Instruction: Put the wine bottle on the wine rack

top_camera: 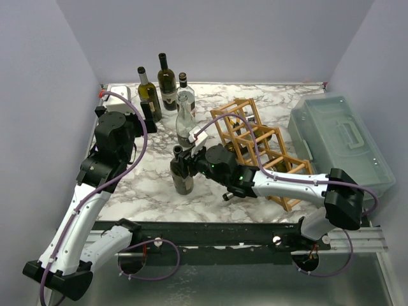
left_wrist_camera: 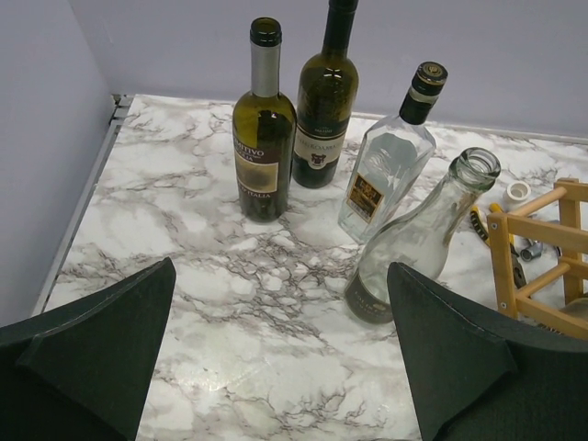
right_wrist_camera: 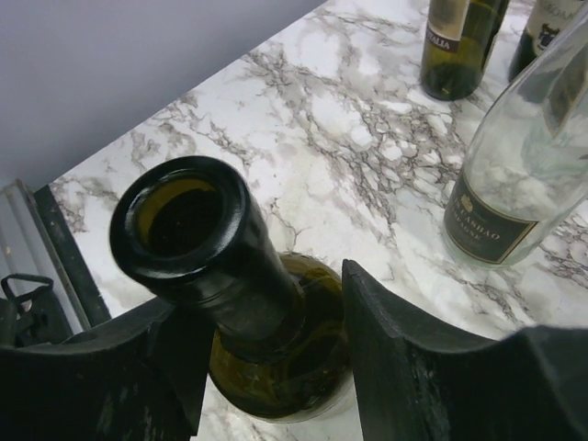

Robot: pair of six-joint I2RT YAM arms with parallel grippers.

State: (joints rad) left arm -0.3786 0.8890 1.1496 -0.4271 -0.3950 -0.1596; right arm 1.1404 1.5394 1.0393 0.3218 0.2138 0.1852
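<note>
Peering down from the right wrist, the wine bottle shows an uncorked mouth. Its neck sits between the parted fingers of the right gripper, with a gap on one side, which the top view hides. That view sets the bottle upright, left of the wine rack and apart from it, the right arm stretched low across. The left wrist reads "ITALIA" on a dark bottle. The left gripper hangs wide open and empty.

Lighting: bright, even, diffuse overhead; shadows soft, faint; slight sheen on table (left wrist view); mild wide-angle distortion; focus sharp.
</note>
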